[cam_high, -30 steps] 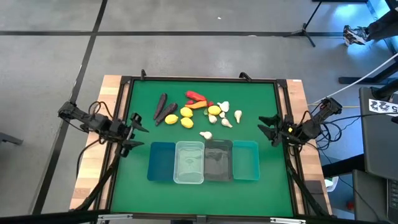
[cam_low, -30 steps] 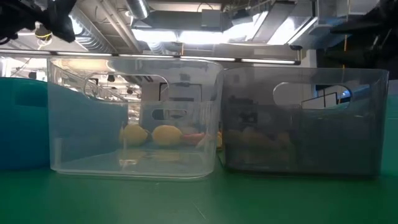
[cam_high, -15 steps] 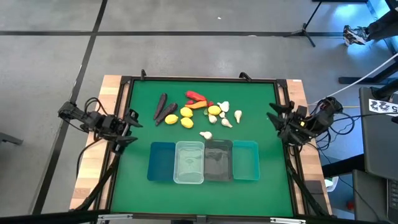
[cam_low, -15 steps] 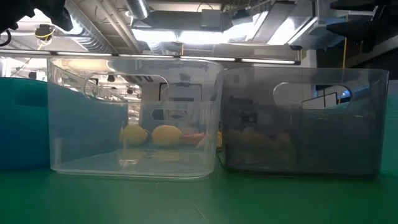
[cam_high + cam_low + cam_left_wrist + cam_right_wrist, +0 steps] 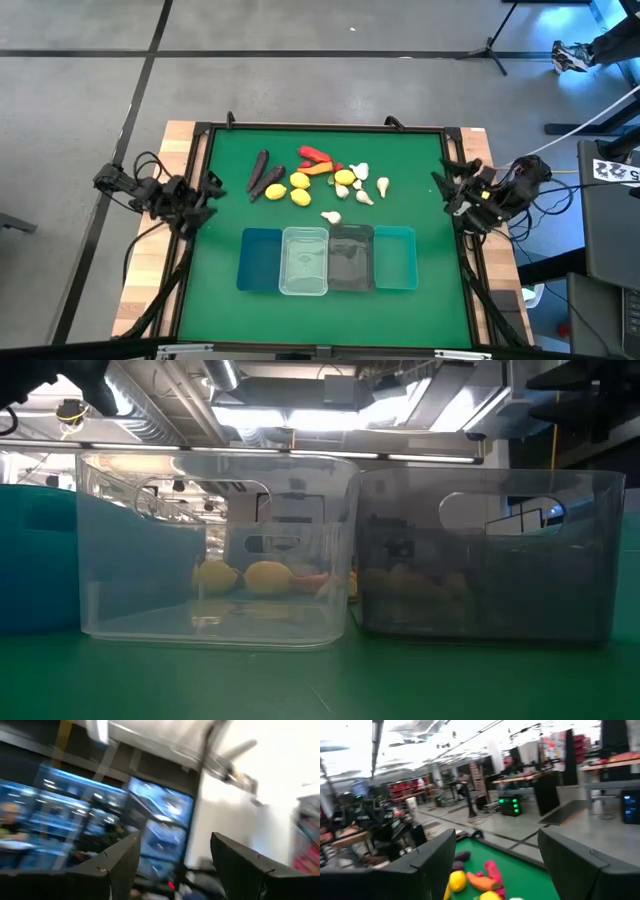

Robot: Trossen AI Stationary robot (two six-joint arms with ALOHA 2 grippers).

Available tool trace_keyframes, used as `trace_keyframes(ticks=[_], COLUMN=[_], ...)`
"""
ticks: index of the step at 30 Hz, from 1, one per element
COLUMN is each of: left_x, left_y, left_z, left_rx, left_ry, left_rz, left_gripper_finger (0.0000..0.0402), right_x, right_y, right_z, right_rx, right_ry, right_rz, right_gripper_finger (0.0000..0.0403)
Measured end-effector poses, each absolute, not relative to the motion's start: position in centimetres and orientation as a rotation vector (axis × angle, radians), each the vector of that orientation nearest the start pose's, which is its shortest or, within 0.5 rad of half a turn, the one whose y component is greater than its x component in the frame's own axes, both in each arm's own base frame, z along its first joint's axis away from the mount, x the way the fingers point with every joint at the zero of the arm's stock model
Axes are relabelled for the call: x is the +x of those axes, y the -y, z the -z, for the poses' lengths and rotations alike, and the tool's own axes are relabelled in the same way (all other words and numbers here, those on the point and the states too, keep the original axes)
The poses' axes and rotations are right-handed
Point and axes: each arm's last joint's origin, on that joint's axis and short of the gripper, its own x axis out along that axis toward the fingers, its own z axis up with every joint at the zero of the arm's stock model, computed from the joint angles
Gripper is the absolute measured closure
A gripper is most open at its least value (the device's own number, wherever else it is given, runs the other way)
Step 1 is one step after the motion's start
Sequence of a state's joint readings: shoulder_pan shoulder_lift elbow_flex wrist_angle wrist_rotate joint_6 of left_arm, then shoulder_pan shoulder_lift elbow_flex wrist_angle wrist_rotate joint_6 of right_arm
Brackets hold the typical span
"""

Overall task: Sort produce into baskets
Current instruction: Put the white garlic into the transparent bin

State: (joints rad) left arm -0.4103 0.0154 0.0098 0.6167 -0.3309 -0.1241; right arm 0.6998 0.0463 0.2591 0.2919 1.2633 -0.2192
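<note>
While all produce (image 5: 318, 182) lies unsorted, no piece is held.
Both jaws, left gripper (image 5: 207, 190) and right gripper (image 5: 448, 189), are spread at the worktop (image 5: 420, 160) edges; a move further back from the pile is judged next, baskets (image 5: 327, 260) waiting.

There are four baskets in a row on the green counter (image 5: 220, 300): one blue basket (image 5: 260, 260), one clear basket (image 5: 304, 261), one dark grey basket (image 5: 351, 259) and one teal basket (image 5: 395, 258).

Behind them lies the food. I count two dark purple pieces (image 5: 265, 176), side by side. I count four yellow lemons (image 5: 300, 181). There is one red pepper (image 5: 315, 155) and one orange piece (image 5: 319, 168) next to it. The white garlic bulbs (image 5: 331, 217) look like about five, but some sit so close together that I cannot be sure.
</note>
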Motion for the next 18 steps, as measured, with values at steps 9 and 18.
trace_keyframes(ticks=[9, 18], left_x=[7.0, 8.1], left_y=[1.2, 1.3], left_z=[-24.5, -27.2], left_rx=[-0.420, -0.458], left_ry=[0.555, 0.495], left_rz=[-0.167, -0.325], left_gripper_finger=[0.0164, 0.0164], right_x=[4.7, 6.3], right_y=[-0.2, -1.1], right_z=[-33.7, -39.2], right_rx=[0.137, 0.131], right_ry=[0.064, 0.067], right_rz=[0.869, 0.933], right_gripper_finger=[0.0123, 0.0123])
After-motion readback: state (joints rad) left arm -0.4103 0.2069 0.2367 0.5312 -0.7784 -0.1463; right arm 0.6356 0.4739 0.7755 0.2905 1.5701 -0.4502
